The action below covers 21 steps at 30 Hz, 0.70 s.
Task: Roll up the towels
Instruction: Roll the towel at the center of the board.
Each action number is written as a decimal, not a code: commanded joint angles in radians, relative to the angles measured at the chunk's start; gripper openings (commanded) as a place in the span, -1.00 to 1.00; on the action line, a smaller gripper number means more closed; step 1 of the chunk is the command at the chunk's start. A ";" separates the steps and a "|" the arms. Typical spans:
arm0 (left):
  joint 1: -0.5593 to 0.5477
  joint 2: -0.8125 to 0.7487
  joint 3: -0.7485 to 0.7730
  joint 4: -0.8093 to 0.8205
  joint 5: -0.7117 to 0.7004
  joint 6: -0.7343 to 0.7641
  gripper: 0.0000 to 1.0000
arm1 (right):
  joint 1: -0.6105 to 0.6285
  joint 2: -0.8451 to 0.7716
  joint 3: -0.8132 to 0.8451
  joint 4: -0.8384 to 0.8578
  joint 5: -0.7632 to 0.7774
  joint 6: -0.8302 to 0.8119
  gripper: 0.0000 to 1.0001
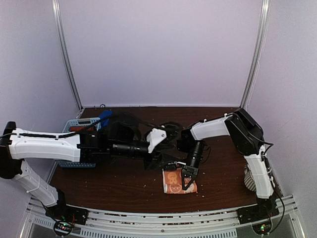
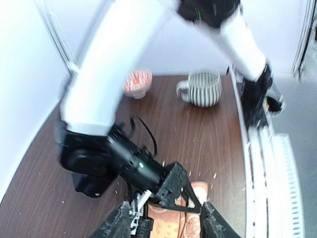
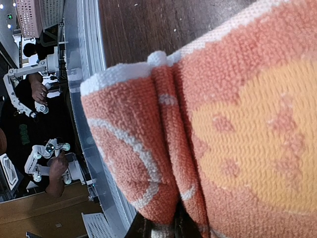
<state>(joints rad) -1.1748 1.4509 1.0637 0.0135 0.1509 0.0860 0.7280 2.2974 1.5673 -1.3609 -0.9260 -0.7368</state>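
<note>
An orange towel with white pattern [image 1: 174, 182] lies folded on the dark table in front of the arms. My right gripper [image 1: 188, 182] points down onto its right part. In the right wrist view the towel [image 3: 218, 124] fills much of the frame, and a fold of it is pinched between the shut jaws at the bottom edge [image 3: 166, 227]. My left gripper [image 2: 166, 225] hovers at the towel's far edge, its fingers [image 2: 119, 223] about half open with the towel [image 2: 173, 228] well below them; it holds nothing. A royal blue towel [image 1: 104, 119] sits at the right edge of the basket at the left.
A light blue basket [image 1: 69, 124] stands at the back left under my left arm. A striped mug [image 2: 200, 88] and an orange-and-white patterned bowl [image 2: 137, 83] stand toward the table's right side. The mug [image 1: 249, 178] is beside my right arm's base. Crumbs dot the tabletop.
</note>
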 commanded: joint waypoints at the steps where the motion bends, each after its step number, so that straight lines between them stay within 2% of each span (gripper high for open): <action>1: -0.088 0.172 0.058 -0.187 -0.175 0.181 -0.05 | -0.006 0.051 0.004 0.062 0.117 0.018 -0.89; 5: -0.139 0.299 0.120 -0.252 -0.217 0.228 -0.05 | -0.008 0.050 0.002 0.066 0.122 0.019 -0.88; 13: -0.172 0.464 0.191 -0.249 -0.292 0.239 -0.08 | -0.007 0.045 -0.019 0.080 0.119 0.022 -0.87; 18: -0.175 0.523 0.213 -0.244 -0.362 0.240 -0.30 | -0.007 0.039 -0.019 0.082 0.119 0.019 -0.87; 21: -0.175 0.546 0.221 -0.243 -0.386 0.235 -0.33 | -0.007 0.037 -0.021 0.083 0.118 0.017 -0.87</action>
<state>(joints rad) -1.3437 1.9640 1.2549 -0.2443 -0.1658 0.3103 0.7258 2.3020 1.5761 -1.3693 -0.9218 -0.7261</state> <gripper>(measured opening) 0.340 0.096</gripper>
